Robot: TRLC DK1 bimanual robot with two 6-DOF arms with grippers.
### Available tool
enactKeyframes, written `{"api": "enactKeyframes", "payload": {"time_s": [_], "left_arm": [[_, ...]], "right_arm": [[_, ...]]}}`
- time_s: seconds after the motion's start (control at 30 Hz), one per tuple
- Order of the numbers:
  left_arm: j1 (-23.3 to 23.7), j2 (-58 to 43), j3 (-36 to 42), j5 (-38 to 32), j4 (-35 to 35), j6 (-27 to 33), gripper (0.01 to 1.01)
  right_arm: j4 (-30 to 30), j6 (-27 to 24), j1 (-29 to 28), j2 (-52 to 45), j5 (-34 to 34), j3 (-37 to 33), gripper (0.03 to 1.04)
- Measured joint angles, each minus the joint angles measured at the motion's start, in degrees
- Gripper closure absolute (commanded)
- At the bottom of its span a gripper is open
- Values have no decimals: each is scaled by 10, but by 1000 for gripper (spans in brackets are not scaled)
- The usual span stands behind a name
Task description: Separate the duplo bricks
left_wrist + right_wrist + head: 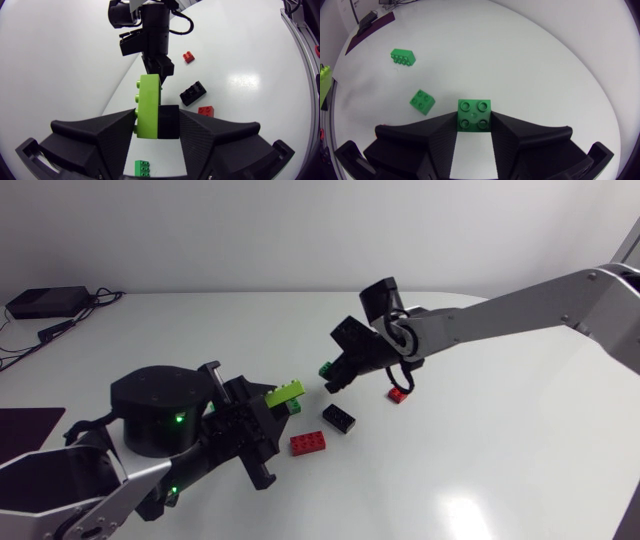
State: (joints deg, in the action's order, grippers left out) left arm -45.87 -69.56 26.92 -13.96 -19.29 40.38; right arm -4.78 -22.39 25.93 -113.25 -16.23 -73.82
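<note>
A lime brick (148,105) joined to a black block (168,121) is clamped between the fingers of the left gripper (156,125). A square green brick (474,115) is pinched between the fingers of the right gripper (474,131), above the glossy white table (480,460). On that surface a black brick (338,417) is laid near the middle, with a red brick (307,443) at its 7 o'clock and a small red brick (398,394) at its 2 o'clock.
</note>
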Motion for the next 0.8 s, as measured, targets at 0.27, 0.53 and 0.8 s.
{"api": "enactKeyframes", "payload": {"time_s": [0.27, 0.53, 0.8], "left_arm": [[16, 39, 3, 0, 16, 6, 613], [24, 42, 3, 0, 20, 6, 613], [24, 42, 3, 0, 26, 6, 613]], "right_arm": [[-39, 3, 45, -89, 0, -74, 956], [-56, 3, 49, -104, 0, -74, 931], [-69, 3, 49, -104, 0, -74, 121]]}}
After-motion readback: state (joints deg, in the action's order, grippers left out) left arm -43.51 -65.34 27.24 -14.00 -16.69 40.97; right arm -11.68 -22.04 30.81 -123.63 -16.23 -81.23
